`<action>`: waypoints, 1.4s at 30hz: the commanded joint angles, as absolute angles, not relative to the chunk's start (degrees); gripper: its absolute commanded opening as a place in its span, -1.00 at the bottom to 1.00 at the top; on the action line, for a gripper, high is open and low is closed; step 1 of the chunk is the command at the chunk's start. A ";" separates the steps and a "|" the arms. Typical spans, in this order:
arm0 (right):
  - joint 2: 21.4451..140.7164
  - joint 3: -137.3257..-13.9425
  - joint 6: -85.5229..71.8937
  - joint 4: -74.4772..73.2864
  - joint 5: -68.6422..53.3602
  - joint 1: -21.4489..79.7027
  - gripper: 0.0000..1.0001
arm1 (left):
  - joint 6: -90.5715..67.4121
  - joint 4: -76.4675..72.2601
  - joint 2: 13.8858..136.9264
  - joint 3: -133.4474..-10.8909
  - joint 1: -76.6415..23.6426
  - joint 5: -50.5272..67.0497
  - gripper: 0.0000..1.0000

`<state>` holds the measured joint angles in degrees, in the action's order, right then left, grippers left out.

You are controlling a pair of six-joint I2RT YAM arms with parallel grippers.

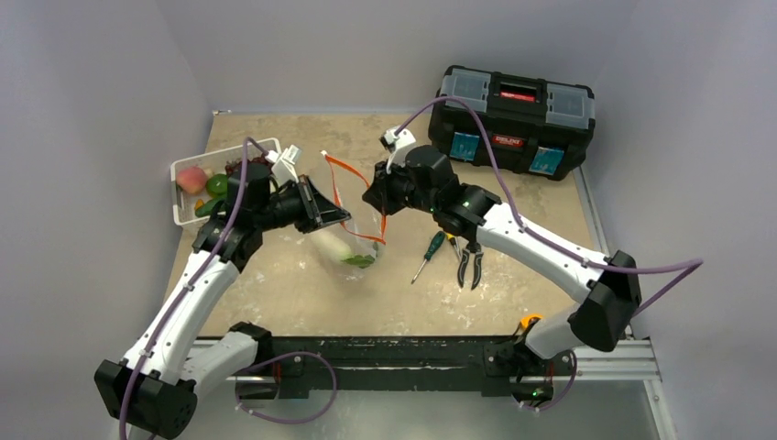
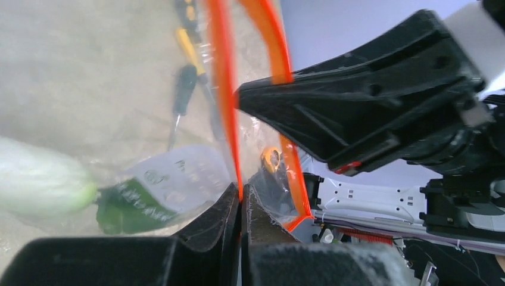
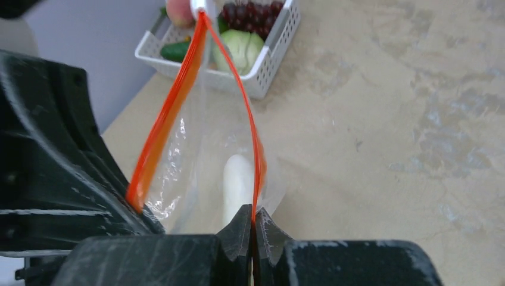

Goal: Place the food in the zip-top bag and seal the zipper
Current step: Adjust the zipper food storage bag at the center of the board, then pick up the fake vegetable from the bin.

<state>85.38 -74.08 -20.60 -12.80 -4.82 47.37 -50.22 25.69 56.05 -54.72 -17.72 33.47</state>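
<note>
The clear zip-top bag hangs open between my two grippers, its orange-red zipper spread in a loop. My left gripper is shut on one side of the strip. My right gripper is shut on the other side. A pale white-green oblong vegetable lies inside the bag, also in the left wrist view, beside the bag's white label. The peach, green round fruit, grapes, cucumber and a pale green cabbage sit in the white basket.
The white slotted basket stands at the far left. A black toolbox stands at the back right. A green-handled screwdriver and pliers lie just right of the bag. The table's left edge runs beside the basket.
</note>
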 commanded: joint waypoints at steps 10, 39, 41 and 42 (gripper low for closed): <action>82.49 -81.13 -14.05 -17.36 10.68 52.57 -1.00 | -53.18 19.03 56.10 -53.07 -17.82 36.99 -1.00; 75.16 -66.72 -16.28 -8.22 13.14 52.65 -1.00 | -33.18 37.33 51.82 -60.13 -14.96 -2.56 0.19; 74.93 -66.64 -16.27 -8.25 12.94 52.67 -1.00 | -31.41 37.49 56.11 -61.89 -13.55 -3.61 0.19; 74.87 -66.74 -16.11 -8.33 12.60 52.65 -1.00 | -30.69 37.47 58.00 -62.88 -12.82 -3.88 0.20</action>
